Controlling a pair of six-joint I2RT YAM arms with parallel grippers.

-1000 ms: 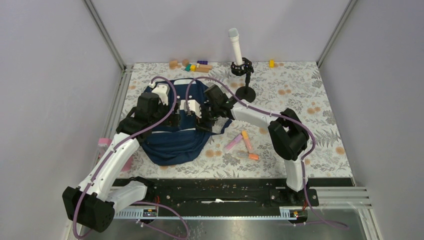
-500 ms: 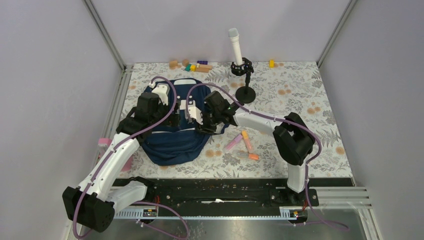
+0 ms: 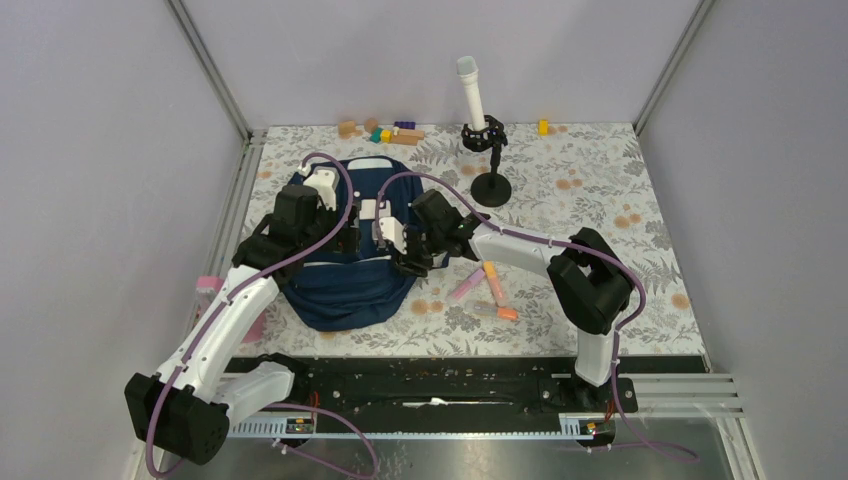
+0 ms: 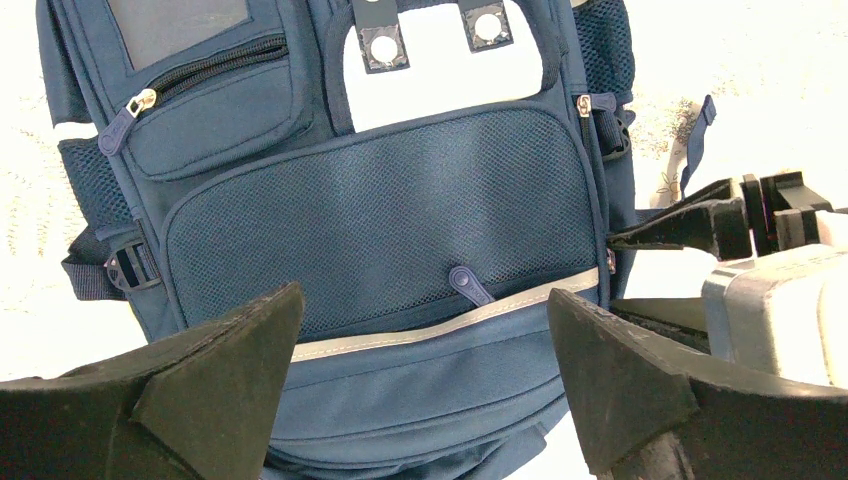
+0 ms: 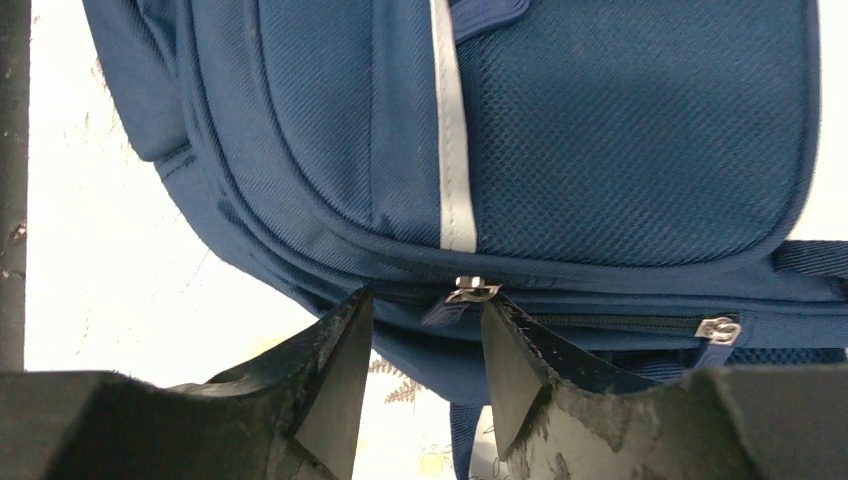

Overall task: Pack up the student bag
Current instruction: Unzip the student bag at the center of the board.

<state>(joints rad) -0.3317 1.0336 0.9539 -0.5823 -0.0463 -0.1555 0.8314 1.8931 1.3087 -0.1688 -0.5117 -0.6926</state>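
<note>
The student bag [image 3: 350, 285], navy with a pale strip, lies flat on the table, front pockets up [image 4: 400, 220]. My left gripper [image 3: 347, 236] hovers over its mesh pocket, wide open with nothing between the jaws [image 4: 420, 330]. My right gripper [image 3: 405, 256] is at the bag's right side [image 5: 600, 150]. Its jaws [image 5: 427, 305] are open with a narrow gap. A metal zipper slider with a small blue pull tab [image 5: 468, 292] sits at their tips, close to the right finger. I see no grip on it.
Several highlighters [image 3: 485, 288] lie right of the bag. A white cylinder in a black stand [image 3: 488, 150] rises behind. Coloured blocks [image 3: 390, 131] and a yellow block [image 3: 543, 126] lie along the back wall. A pink object [image 3: 208, 286] sits at the table's left edge.
My right gripper has slid nearer along the bag's side, and its jaws have narrowed. The left arm has not moved.
</note>
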